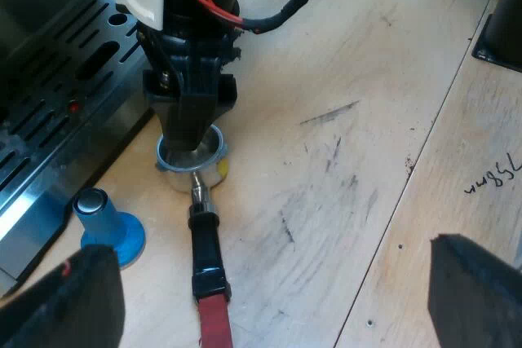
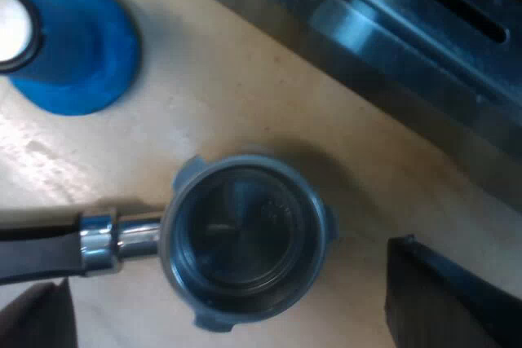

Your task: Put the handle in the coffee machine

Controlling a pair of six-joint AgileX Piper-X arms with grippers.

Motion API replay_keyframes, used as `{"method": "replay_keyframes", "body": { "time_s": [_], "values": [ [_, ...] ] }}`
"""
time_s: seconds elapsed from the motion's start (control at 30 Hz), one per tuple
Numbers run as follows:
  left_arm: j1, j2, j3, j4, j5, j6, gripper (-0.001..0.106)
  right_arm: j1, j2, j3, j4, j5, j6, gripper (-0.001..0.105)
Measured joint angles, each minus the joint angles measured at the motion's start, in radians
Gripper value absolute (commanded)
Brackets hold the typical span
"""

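Shiny metal holder; scuffed wooden table; tamper perhaps plastic.

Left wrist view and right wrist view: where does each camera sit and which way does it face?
Left wrist view: on the left arm, looking down across the table toward the drip tray; own left gripper open.
Right wrist view: on the right arm, facing straight down into the metal holder; own fingers apart.
Shared: metal holder, blue tamper, drip tray; the left view also shows the right gripper over the holder.
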Motion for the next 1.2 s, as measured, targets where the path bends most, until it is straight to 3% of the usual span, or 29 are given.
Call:
{"method": "replay_keyframes", "body": {
  "time_s": [0.43, 1.2],
  "values": [
    [0.000, 0.000, 0.000, 0.000, -0.001, 0.000, 0.078, -0.003, 0.108, 0.010, -0.032, -0.025, -0.068, 0.077],
    [0.000, 0.000, 0.000, 0.000, -0.001, 0.000, 0.078, -0.003, 0.169, 0.023, -0.068, 0.027, -0.085, 0.077]
  ]
}}
